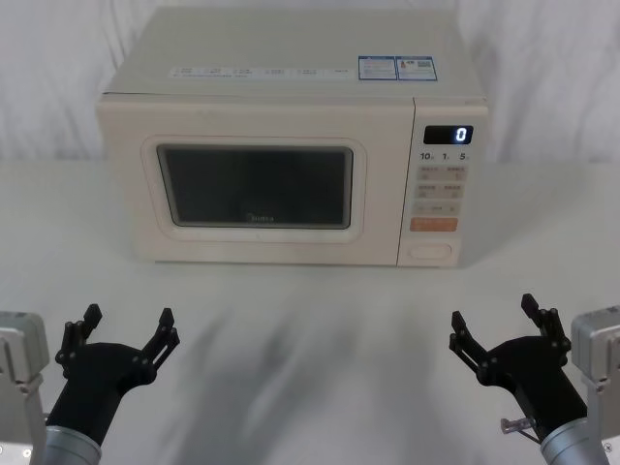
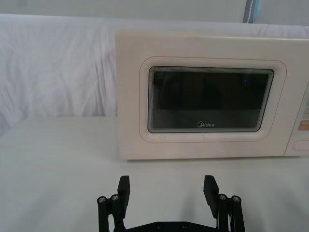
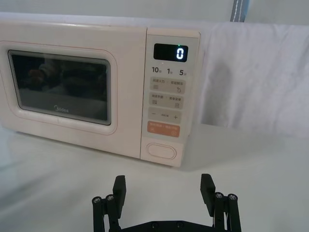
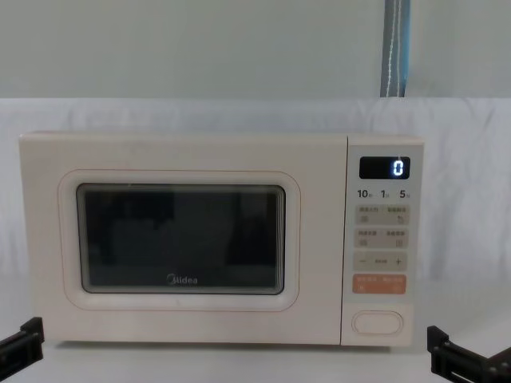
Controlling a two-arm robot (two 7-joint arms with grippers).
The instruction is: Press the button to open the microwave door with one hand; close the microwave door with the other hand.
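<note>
Before the shut microwave door — left claw and right claw, both spread wide, empty

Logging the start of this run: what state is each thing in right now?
microwave door: shut, flush with the front.
button: not pressed, nothing touching it.
digital display: lit, reading 0.
left gripper: open, holding nothing, short of the microwave.
right gripper: open, holding nothing, also short of it.

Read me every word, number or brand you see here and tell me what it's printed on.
"0": black display on the microwave control panel.
"10", "1", "5": row under the display.
"Midea": on the microwave door, low on the window.
Keypad keys, orange key and top stickers: print too small to read.
</note>
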